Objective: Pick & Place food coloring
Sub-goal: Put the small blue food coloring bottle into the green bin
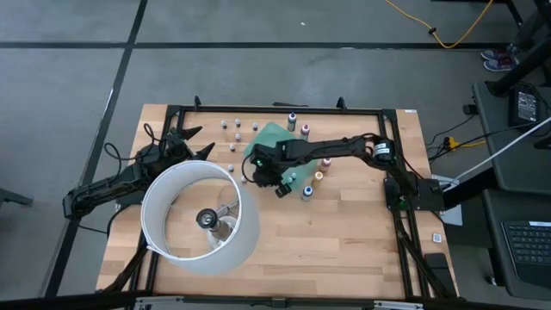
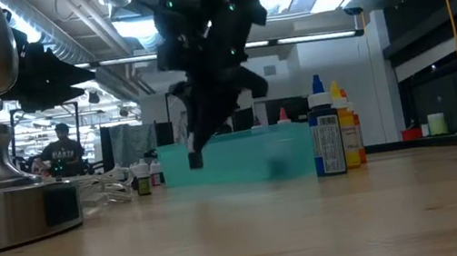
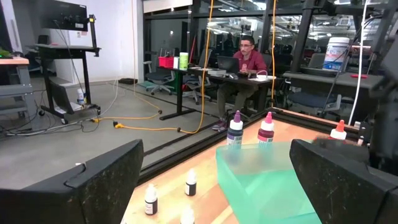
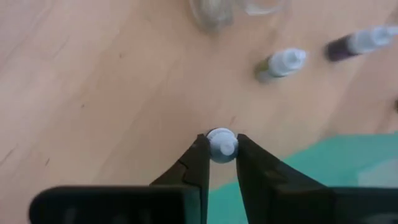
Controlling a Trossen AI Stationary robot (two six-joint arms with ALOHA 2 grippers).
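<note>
Right tool (image 4: 221, 152) is clamped on the white cap of a small food coloring bottle (image 4: 221, 144), the bottle pinched between its two fingertips at the near edge of the green bin (image 4: 336, 165), over the desk (image 1: 344, 250). In the high view the right tool (image 1: 258, 172) sits beside the ring lamp (image 1: 200, 217). More bottles (image 1: 312, 176) stand close by. Left tool (image 1: 191, 142) waits wide open, empty, behind the lamp.

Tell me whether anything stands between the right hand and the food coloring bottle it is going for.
Nothing does. The right hand is already shut on the white cap of a small bottle, at the edge of the green bin. Two other bottles lie farther off on the table, not in the way.
</note>
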